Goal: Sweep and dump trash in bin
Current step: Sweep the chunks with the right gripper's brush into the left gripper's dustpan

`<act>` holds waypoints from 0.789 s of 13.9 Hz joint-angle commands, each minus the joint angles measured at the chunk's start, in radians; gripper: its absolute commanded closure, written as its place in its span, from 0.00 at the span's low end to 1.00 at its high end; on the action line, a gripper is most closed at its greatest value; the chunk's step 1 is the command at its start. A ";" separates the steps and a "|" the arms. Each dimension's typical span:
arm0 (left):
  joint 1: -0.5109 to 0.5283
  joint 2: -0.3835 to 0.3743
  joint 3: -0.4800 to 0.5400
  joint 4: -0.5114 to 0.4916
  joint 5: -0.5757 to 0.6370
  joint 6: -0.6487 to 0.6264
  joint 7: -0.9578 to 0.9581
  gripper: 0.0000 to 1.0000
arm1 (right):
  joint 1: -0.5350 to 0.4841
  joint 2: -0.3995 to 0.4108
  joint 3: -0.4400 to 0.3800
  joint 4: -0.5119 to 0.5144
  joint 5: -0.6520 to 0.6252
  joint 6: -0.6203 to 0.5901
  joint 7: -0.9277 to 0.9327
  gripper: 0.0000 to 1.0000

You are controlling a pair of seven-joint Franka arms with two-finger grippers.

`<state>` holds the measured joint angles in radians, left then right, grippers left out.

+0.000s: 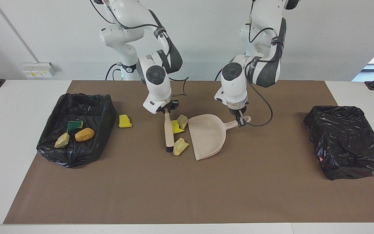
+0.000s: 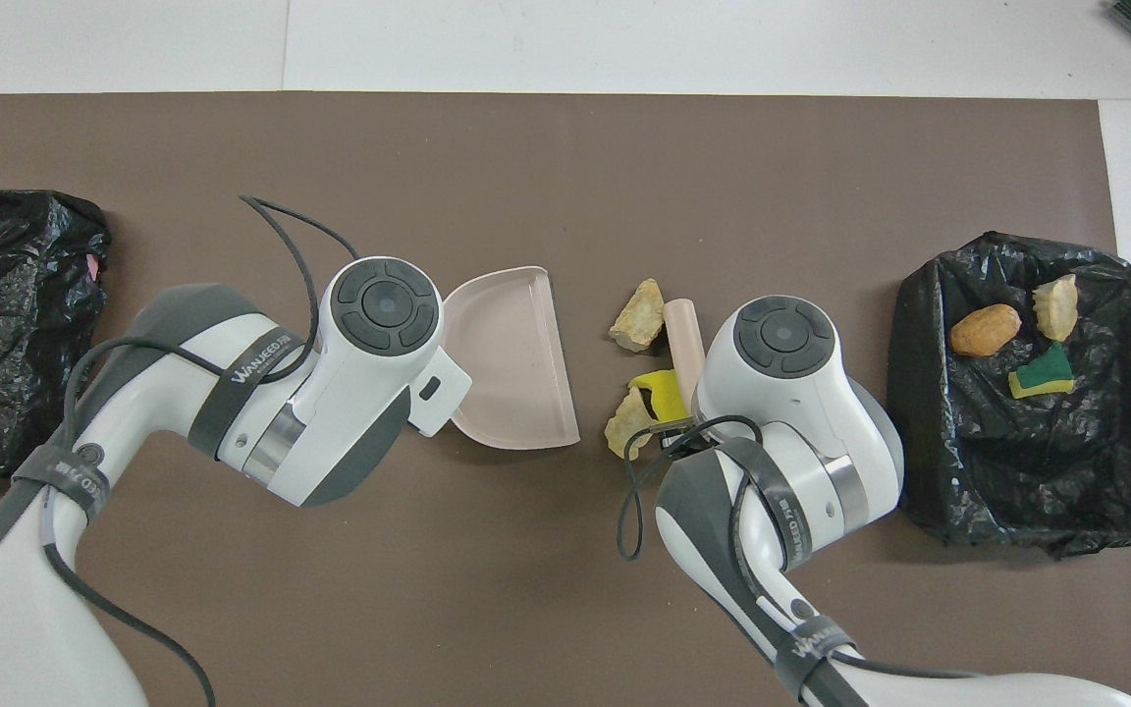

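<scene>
The right gripper (image 1: 167, 110) is clamped on a brush (image 1: 168, 133), its bristles on the mat beside three scraps (image 1: 180, 146). The left gripper (image 1: 240, 117) grips the handle of the dustpan (image 1: 206, 135), its mouth just beside them. One sponge (image 1: 125, 121) lies near the bin (image 1: 76, 152), which holds three more scraps.

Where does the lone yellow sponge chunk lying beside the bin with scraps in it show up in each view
Facing view: the yellow sponge chunk lies on the brown mat, beside the black-bagged bin at the right arm's end.
Overhead view: not visible; the right arm covers that spot.
Shared landmark: the orange lump inside that bin.
</scene>
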<state>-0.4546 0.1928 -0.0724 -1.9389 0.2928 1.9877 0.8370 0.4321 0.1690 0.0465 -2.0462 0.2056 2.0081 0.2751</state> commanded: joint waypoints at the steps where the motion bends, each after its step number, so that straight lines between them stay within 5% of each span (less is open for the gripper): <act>1: -0.013 -0.053 0.013 -0.089 -0.004 0.071 0.017 1.00 | 0.017 0.009 0.004 0.005 0.134 0.053 0.006 1.00; 7: -0.007 -0.052 0.011 -0.118 -0.014 0.160 0.082 1.00 | 0.069 0.026 0.004 0.067 0.273 0.089 0.053 1.00; 11: 0.005 -0.049 0.013 -0.118 -0.055 0.175 0.146 1.00 | 0.053 -0.032 -0.010 0.145 0.279 -0.038 0.078 1.00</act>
<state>-0.4531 0.1739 -0.0665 -2.0182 0.2681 2.1325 0.9337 0.5026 0.1719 0.0440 -1.9393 0.4615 2.0438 0.3404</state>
